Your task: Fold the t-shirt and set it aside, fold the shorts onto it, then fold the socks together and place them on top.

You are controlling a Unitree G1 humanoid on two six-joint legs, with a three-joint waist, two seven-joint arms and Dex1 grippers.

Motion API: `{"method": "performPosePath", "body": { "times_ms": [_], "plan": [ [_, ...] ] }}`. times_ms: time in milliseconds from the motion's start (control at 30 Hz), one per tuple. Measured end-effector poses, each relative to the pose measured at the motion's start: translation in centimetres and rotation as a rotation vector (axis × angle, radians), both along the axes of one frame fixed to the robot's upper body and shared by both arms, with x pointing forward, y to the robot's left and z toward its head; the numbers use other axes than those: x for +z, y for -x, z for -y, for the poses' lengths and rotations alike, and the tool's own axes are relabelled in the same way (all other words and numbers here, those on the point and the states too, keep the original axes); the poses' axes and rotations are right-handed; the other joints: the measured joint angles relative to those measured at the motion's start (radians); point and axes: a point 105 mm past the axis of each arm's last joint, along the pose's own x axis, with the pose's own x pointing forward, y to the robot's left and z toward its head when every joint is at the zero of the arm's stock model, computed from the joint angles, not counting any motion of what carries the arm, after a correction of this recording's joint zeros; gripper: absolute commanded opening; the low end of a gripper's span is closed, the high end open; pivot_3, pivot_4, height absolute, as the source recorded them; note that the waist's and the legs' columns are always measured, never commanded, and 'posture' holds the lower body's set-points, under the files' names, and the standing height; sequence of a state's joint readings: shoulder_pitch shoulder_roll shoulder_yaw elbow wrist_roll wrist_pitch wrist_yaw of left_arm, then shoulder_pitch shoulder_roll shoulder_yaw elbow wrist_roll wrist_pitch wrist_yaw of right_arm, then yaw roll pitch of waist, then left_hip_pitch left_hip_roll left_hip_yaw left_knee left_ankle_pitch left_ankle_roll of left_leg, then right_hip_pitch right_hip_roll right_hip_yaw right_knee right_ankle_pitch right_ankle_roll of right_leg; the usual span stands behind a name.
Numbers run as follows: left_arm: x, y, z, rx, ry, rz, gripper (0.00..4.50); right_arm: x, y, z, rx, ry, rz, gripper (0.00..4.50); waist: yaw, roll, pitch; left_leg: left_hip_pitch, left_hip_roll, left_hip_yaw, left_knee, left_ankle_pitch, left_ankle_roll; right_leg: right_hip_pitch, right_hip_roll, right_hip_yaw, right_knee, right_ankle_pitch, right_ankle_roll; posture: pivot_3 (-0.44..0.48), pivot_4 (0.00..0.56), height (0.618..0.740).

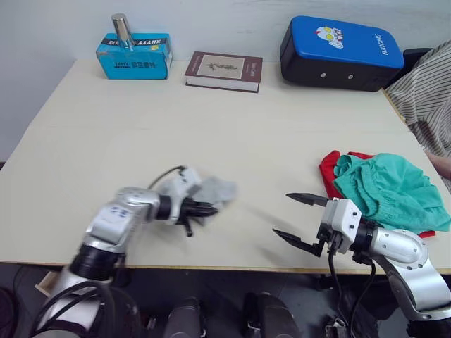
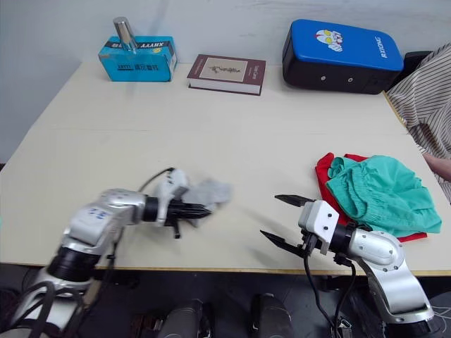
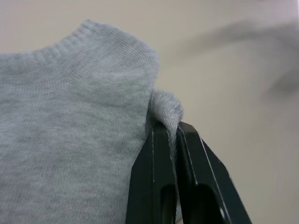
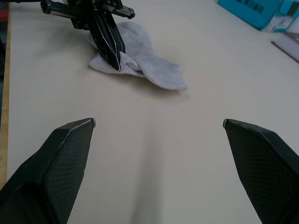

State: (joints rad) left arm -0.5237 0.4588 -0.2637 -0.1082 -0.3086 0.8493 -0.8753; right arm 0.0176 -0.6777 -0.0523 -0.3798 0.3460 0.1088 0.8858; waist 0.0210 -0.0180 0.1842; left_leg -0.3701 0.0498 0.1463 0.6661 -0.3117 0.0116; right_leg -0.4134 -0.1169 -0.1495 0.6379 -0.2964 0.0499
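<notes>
Left eye view: a pale beige table (image 1: 232, 134) stands against a plain light wall (image 1: 211, 21), its near edge running along the bottom of the scene. Along the far edge sit, from right to left, a blue padded case (image 1: 340, 51) with a black base and a cartoon print, a dark brown book (image 1: 223, 71) lying flat, and a teal cardboard box (image 1: 134, 55) with a metal cylinder (image 1: 122, 31) standing on it. A person's striped sleeve (image 1: 428, 98) shows at the right edge. On the right of the table the shorts (image 1: 391, 190) lie bunched on top of the t-shirt (image 1: 328, 171), whose red edge shows beneath them on the side towards the table's centre. The right gripper (image 1: 297, 218) hovers low just beside this pile, near the front edge, its two black fingers spread wide apart and pointing towards the table's centre. Near the front left, the socks (image 1: 215, 191) lie crumpled on the surface; the left gripper (image 1: 203, 208) is closed on an edge of the grey fabric, its fingers (image 3: 159, 186) pressed together with a fold of knit between them.
</notes>
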Motion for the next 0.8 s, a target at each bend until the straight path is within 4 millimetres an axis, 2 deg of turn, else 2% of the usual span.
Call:
{"method": "performPosePath", "body": {
  "times_ms": [33, 133, 200, 267, 300, 433, 467, 600, 700, 800],
  "plan": [
    [-0.3, 0.3, 1.4, -0.026, 0.010, -0.017, 0.50, 0.0, -0.1, 0.0, -0.012, 0.000, -0.010, 4.50, 0.000, 0.000, 0.000, 0.000, 0.000, 0.000, 0.000, 0.000, 0.000, 0.000, 0.000, 0.000, 0.000, 0.000, 0.000, 0.000, 0.150, 0.740],
    [-0.2, 1.0, 4.1, -0.090, 0.037, -0.035, 1.32, -0.1, -0.1, 0.1, -0.035, 0.010, -0.035, 4.50, -0.001, -0.001, 0.000, 0.000, 0.001, 0.000, 0.000, 0.000, 0.000, 0.000, 0.001, 0.000, 0.000, 0.000, 0.000, 0.000, 0.150, 0.740],
    [0.2, 1.1, 4.8, -0.103, 0.056, -0.022, 1.91, -0.1, 0.0, 0.1, -0.043, 0.029, -0.042, 4.50, -0.002, -0.001, 0.000, 0.000, 0.002, 0.000, 0.000, 0.001, -0.001, 0.000, 0.001, 0.000, -0.001, 0.000, 0.000, 0.000, 0.150, 0.740],
    [0.8, 1.2, 4.6, -0.123, 0.072, 0.017, 2.53, -0.3, 0.0, 0.2, -0.054, 0.043, -0.045, 4.50, -0.003, -0.001, 0.000, 0.000, 0.002, 0.000, -0.001, 0.001, -0.001, -0.001, 0.001, 0.000, -0.001, 0.000, -0.001, 0.000, 0.150, 0.740],
    [1.2, 1.2, 4.4, -0.135, 0.084, 0.037, 2.53, -0.4, 0.0, 0.3, -0.058, 0.046, -0.047, 4.50, -0.003, -0.001, 0.000, 0.000, 0.003, 0.000, -0.001, 0.001, -0.001, -0.001, 0.001, 0.000, -0.001, 0.000, -0.001, 0.000, 0.150, 0.740],
    [4.3, 2.1, 1.8, -0.237, 0.185, 0.142, 2.53, -0.7, 0.2, 0.3, -0.065, 0.053, -0.053, 4.50, -0.005, 0.000, 0.001, 0.000, 0.004, 0.000, -0.001, 0.001, -0.002, -0.001, 0.001, 0.000, -0.001, 0.000, -0.001, 0.000, 0.150, 0.740],
    [5.1, 2.3, 0.0, -0.274, 0.176, 0.181, 2.53, -0.7, 0.5, 0.0, -0.036, 0.058, -0.047, 4.50, -0.009, 0.000, 0.001, 0.000, 0.004, 0.000, -0.001, 0.001, -0.002, -0.001, 0.002, 0.000, -0.001, 0.000, -0.002, 0.000, 0.150, 0.740],
    [6.6, 0.9, -4.0, -0.240, 0.126, 0.302, 2.53, -1.6, 1.3, -1.2, 0.044, 0.105, -0.048, 4.50, -0.008, 0.000, 0.001, 0.000, 0.004, 0.000, -0.001, -0.002, 0.002, 0.000, 0.002, -0.001, -0.002, 0.000, -0.002, 0.000, 0.150, 0.740],
    [5.3, -1.8, -7.5, -0.137, -0.005, 0.358, 2.53, -2.5, 0.9, -2.4, 0.073, 0.148, -0.026, 4.50, -0.006, 0.000, 0.001, -0.001, 0.004, 0.000, -0.001, -0.002, 0.003, -0.001, 0.002, -0.001, -0.002, 0.000, -0.002, 0.000, 0.150, 0.740],
    [3.5, -3.8, -9.7, -0.067, -0.089, 0.372, 2.53, -3.5, -0.1, -3.0, 0.070, 0.187, -0.008, 4.50, -0.005, 0.000, 0.001, -0.002, 0.003, 0.000, -0.001, -0.001, 0.001, -0.002, 0.002, -0.002, -0.002, 0.000, -0.002, 0.000, 0.150, 0.740]
  ]
}}
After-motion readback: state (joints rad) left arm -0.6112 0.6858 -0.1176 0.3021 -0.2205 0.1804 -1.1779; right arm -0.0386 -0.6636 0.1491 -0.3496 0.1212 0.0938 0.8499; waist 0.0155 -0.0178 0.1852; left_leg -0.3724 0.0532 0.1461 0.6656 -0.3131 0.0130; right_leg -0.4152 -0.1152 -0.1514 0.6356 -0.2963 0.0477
